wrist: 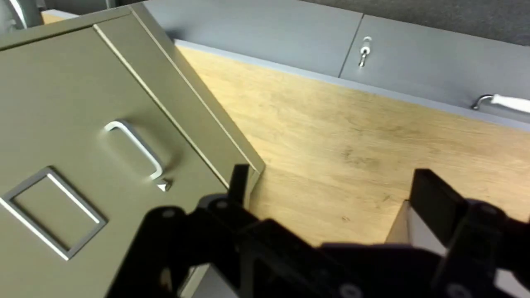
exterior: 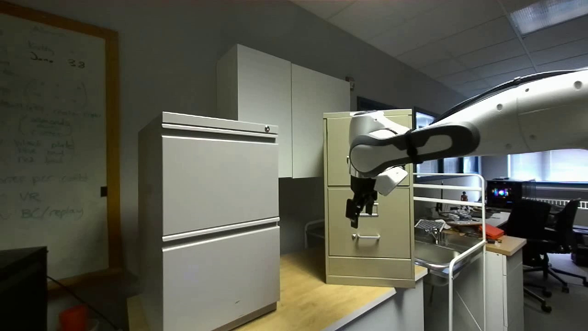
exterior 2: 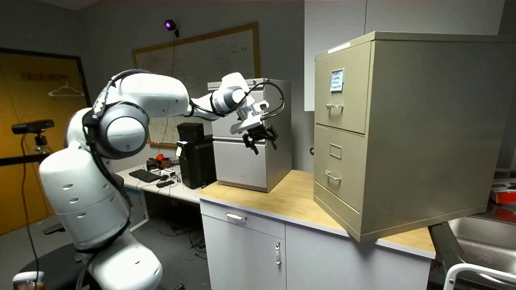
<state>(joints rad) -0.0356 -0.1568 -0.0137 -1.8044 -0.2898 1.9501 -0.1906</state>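
My black gripper (wrist: 331, 169) stands open, its fingers wide apart with nothing held between them. It hangs in the air above the wooden countertop (wrist: 331, 124), touching nothing that I can see. A beige filing cabinet (exterior 2: 435, 133) stands on the counter; in the wrist view its front fills the left side, with a silver drawer handle (wrist: 138, 147) and a metal label frame (wrist: 76, 198). The light grey two-drawer cabinet (exterior: 220, 184) is behind the gripper (exterior 2: 266, 150) in an exterior view. Only a sliver of that grey cabinet (wrist: 418, 231) shows by the right finger.
White wall cupboards (exterior: 262, 110) hang behind the cabinets. A sink (exterior: 436, 253) and a white metal rail (exterior: 483, 207) lie beyond the beige cabinet. Below the counter, the base unit has a drawer handle (exterior 2: 236, 217). A black computer tower (exterior 2: 197, 163) sits on the desk.
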